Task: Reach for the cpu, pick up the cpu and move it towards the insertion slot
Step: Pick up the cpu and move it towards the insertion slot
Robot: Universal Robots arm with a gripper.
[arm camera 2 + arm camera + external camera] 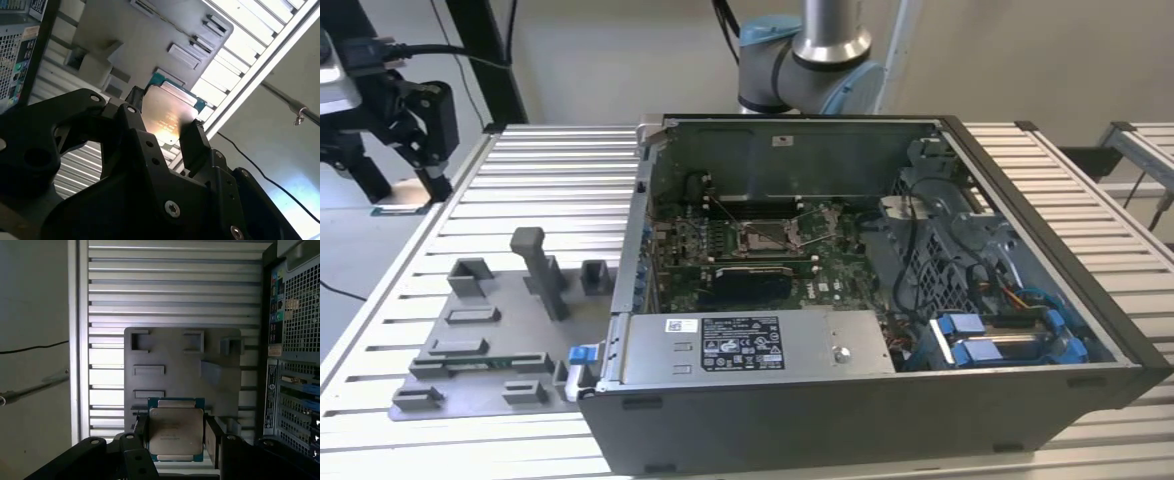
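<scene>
The slatted metal table (560, 170) carries an open computer case (854, 420) at the middle of the exterior view. The robot arm (807, 55) rises at twelve o'clock behind the case. A grey fixture tray (500, 345) with raised blocks lies flat on the table, at about eight o'clock from the case and just beside its wall.

The gripper (400, 180) hangs at ten o'clock in the exterior view, near the table's far corner. It is well apart from both the case and the tray.

Inside the case, a long black card (750, 287) sits at six o'clock from the insertion slot (767, 237), just beside it. The slot is a metal-framed square on the motherboard.

In both wrist views the cpu (176, 432) is pinched edge-on between the two black fingers (214, 440), its silvery face showing. It is clear of the tray behind it and far from the slot.
</scene>
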